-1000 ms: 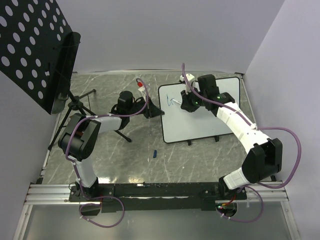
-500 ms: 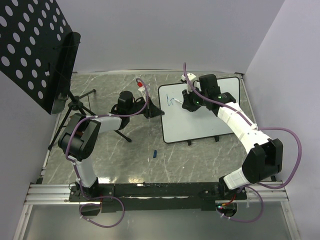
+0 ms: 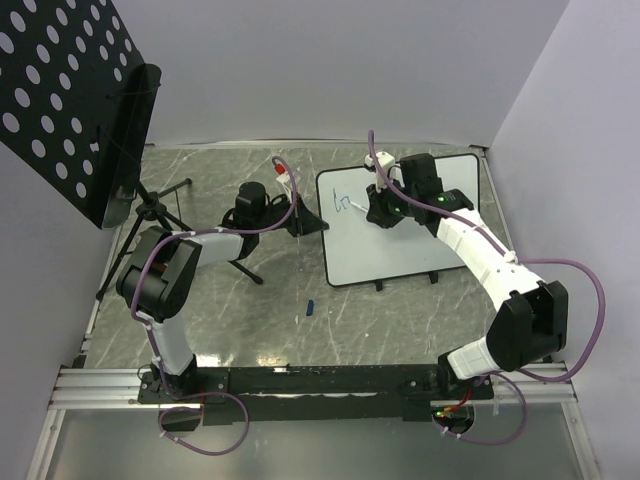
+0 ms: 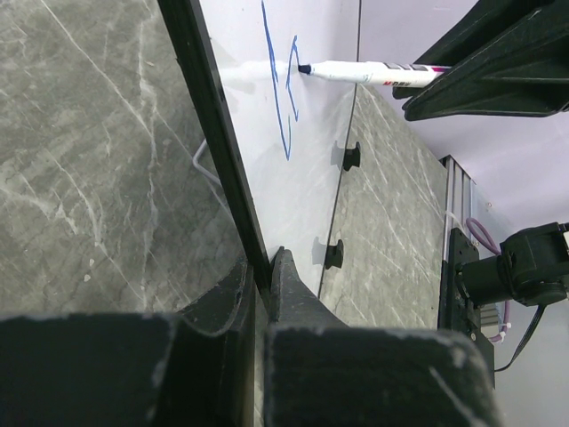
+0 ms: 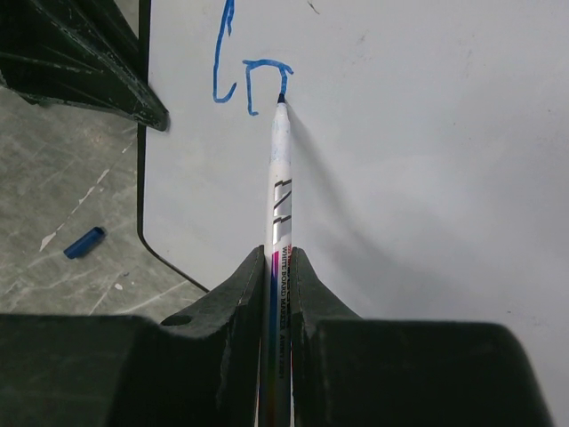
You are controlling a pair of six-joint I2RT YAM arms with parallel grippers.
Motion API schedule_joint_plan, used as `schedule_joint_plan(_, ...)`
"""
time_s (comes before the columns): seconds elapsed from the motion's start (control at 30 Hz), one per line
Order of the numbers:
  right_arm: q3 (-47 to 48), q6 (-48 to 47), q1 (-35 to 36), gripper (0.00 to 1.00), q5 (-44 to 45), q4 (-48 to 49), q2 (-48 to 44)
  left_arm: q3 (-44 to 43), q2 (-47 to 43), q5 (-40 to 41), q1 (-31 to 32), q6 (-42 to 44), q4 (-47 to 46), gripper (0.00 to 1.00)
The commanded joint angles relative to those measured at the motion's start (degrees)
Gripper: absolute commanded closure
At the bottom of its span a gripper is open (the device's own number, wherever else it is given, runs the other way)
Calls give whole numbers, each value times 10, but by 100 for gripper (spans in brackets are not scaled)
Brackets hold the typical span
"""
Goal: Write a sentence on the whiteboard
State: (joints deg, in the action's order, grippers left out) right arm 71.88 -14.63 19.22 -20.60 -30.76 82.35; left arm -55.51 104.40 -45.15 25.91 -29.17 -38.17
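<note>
The whiteboard point(image 3: 400, 240) is propped up at a tilt over the table at the right. Only a few blue strokes of the sentence point(image 3: 342, 204) show near its top left corner; they also show in the right wrist view point(image 5: 249, 80) and the left wrist view point(image 4: 283, 89). My right gripper point(image 5: 278, 258) is shut on a white marker point(image 5: 281, 178), its tip touching the board at the end of the strokes. My left gripper point(image 4: 262, 267) is shut on the whiteboard's black left rim point(image 4: 218, 133), at the board's left edge point(image 3: 322, 222).
A blue marker cap point(image 3: 310, 307) lies on the grey marble table in front of the board, seen also in the right wrist view point(image 5: 84, 242). A black perforated panel point(image 3: 60, 100) on a stand point(image 3: 150, 215) fills the far left.
The right gripper has moved a little to the right with the marker, and the blue strokes have grown. The left arm has not moved.
</note>
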Motion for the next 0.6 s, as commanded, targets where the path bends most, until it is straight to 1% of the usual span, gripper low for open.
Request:
schedule_joint_plan(0.0, -8, -4, -6, 100, 8, -2, -20, 2, -16, 5, 4, 68, -34, 99)
schedule_joint_plan(0.57, -10, -1, 7, 100, -9, -11, -5, 2, -15, 5, 5, 67, -37, 99)
